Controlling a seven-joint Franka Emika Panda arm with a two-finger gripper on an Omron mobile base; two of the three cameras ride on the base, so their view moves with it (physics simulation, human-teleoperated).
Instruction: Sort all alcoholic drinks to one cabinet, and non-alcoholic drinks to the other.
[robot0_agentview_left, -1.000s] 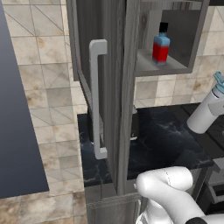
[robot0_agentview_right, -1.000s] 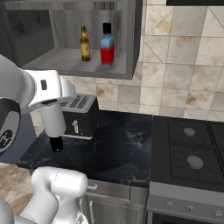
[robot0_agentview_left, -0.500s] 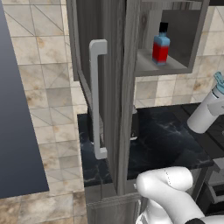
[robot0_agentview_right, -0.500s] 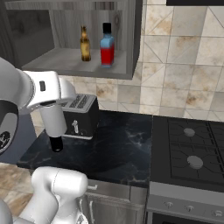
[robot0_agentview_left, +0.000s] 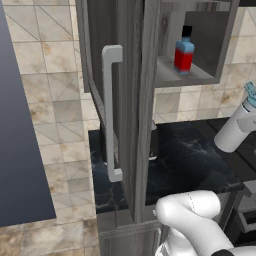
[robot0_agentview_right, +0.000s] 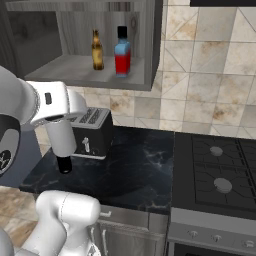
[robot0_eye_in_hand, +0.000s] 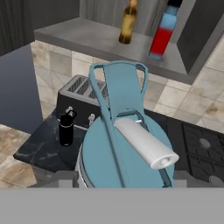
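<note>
Two alcoholic bottles, amber glass beer bottle and red blue-shouldered bottle, already shelved. Jaws part-spread, clamping white teal-lidded bottle above counter; carry upright towards other cabinet, avoiding open door.

Beige and tan marbled wall tiles with thin pale grout behind everything. Black marble countertop veined in white, over grey base cabinets. At its right end a dark stove with two round burners and small knobs along the front edge. Dark toaster with slotted top standing against the backsplash. Above, a dark grey wood-grain wall cabinet, door swung open, long pale grey bar handle running down it, grey shelf inside. Flat blue-grey panel at far left. Even, soft lighting.
</note>
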